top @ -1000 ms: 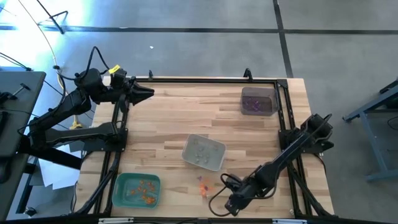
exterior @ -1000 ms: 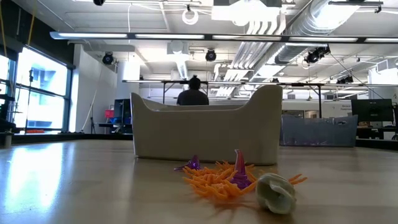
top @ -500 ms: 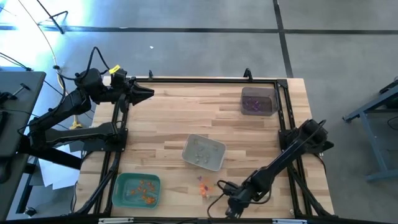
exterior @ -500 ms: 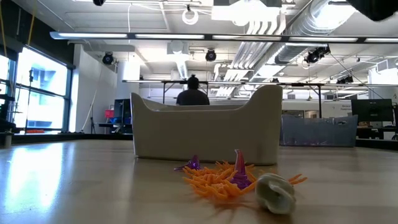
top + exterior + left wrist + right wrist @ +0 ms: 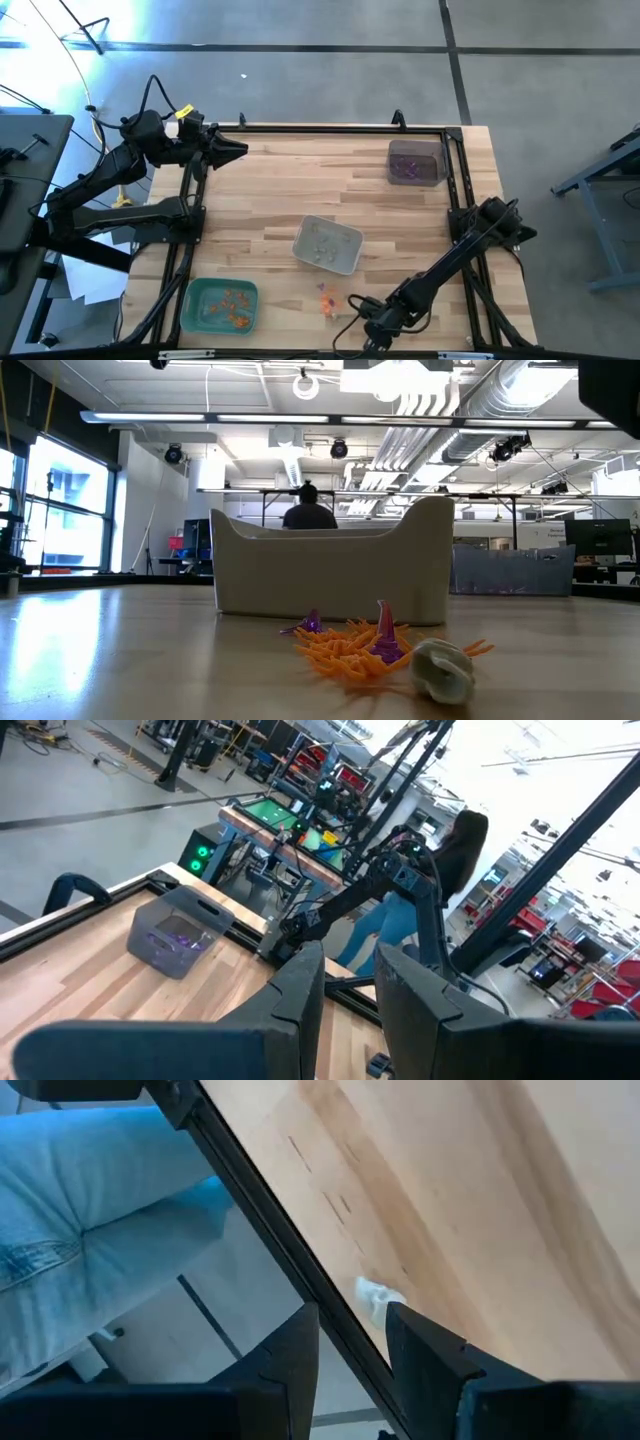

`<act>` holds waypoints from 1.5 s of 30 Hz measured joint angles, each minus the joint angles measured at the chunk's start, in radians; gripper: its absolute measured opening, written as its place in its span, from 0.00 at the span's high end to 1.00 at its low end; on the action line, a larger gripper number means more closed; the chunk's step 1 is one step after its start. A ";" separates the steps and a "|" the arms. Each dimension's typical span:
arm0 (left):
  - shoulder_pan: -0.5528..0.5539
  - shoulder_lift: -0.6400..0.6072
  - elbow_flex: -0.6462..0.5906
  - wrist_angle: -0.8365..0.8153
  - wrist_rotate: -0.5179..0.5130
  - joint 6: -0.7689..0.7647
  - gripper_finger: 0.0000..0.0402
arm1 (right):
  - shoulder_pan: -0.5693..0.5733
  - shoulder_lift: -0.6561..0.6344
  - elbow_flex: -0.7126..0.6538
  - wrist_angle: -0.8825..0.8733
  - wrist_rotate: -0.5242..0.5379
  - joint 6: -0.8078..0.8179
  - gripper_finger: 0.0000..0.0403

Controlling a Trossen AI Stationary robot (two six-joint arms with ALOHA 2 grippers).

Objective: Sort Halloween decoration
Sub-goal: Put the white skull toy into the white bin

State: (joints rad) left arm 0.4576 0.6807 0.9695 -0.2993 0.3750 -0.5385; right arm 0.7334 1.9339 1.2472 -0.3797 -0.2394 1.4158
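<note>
The right end effector [image 5: 368, 338] hangs low at the near edge of the counter [image 5: 300, 190], its fingers [image 5: 290, 1355] parted by a narrow gap with nothing between them; in its wrist view they point at the counter's dark edge rail, beside which a small whitish piece lies on the wood. Just beside it lies the loose Halloween decoration [image 5: 326, 297]: a little heap of orange spiky trinkets [image 5: 345, 645] with purple pieces [image 5: 385, 635] on top and a pale whitish one [image 5: 443, 668] touching its side (all resting on bare wood). Behind the heap stands the grey tray [image 5: 328, 244], holding pale pieces. The green tray [image 5: 220, 305] at the near left corner holds orange ones, and the dark tray [image 5: 416, 162] at the far right holds purple ones. The left end effector [image 5: 238, 151] waits at the far left corner, slightly parted and empty.
</note>
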 joint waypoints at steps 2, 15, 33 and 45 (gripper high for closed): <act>0.000 0.000 0.000 0.000 0.000 0.000 0.81 | 0.000 0.010 0.000 0.024 -0.002 0.000 0.72; 0.000 0.000 0.000 -0.002 0.000 0.000 0.81 | 0.000 0.082 0.003 0.039 -0.050 -0.003 0.72; 0.000 0.000 0.000 -0.004 0.000 0.000 0.81 | 0.043 0.093 0.005 -0.036 -0.026 -0.126 0.72; 0.000 0.000 0.000 -0.019 0.000 0.000 0.81 | 0.069 0.093 0.003 -0.045 0.037 -0.280 0.72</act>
State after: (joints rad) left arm 0.4574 0.6804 0.9695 -0.3179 0.3748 -0.5386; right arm 0.8019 2.0274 1.2504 -0.4252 -0.2019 1.1353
